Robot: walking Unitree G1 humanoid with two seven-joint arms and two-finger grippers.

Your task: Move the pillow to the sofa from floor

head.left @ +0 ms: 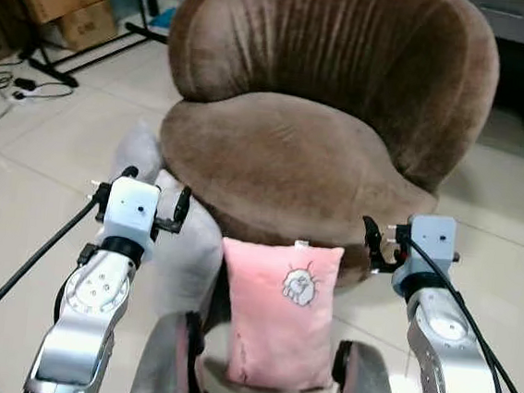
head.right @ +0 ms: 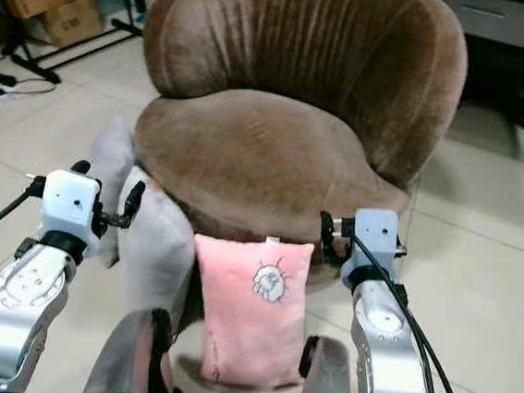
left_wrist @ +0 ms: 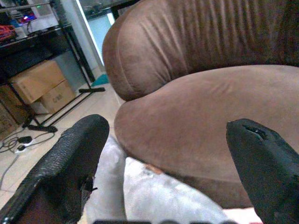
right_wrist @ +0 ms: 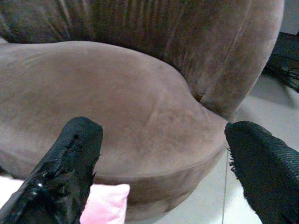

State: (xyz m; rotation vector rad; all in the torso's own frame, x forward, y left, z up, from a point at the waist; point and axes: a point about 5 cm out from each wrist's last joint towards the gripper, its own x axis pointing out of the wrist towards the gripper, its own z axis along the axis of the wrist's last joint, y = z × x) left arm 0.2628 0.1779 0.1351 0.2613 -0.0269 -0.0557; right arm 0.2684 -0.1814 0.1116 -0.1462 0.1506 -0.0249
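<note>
1. At six o'clock of the brown sofa (head.left: 316, 118), the pink pillow (head.left: 282, 324) stands on the floor (head.left: 510, 220), leaning against the sofa's front.
2. Left pincer (left_wrist: 163, 163) at nine o'clock of the pillow, fingers apart, above a grey cushion (head.left: 183, 245).
3. Right pincer (right_wrist: 163, 163) at three o'clock, fingers apart, empty.

The left gripper (left_wrist: 163, 154) has its two black fingers (left_wrist: 70, 158) spread wide apart, with nothing between them. Past them rises a brown velvety sofa (left_wrist: 201, 93) with a rounded seat and ribbed backrest, and a grey pillow (left_wrist: 154, 196) lies against its base, just beneath the seat edge. Off to the side, cardboard boxes (left_wrist: 39, 84) sit under a black metal rack (left_wrist: 70, 51) on the pale tiled floor (left_wrist: 60, 116), with cables (left_wrist: 18, 140) trailing nearby.
</note>
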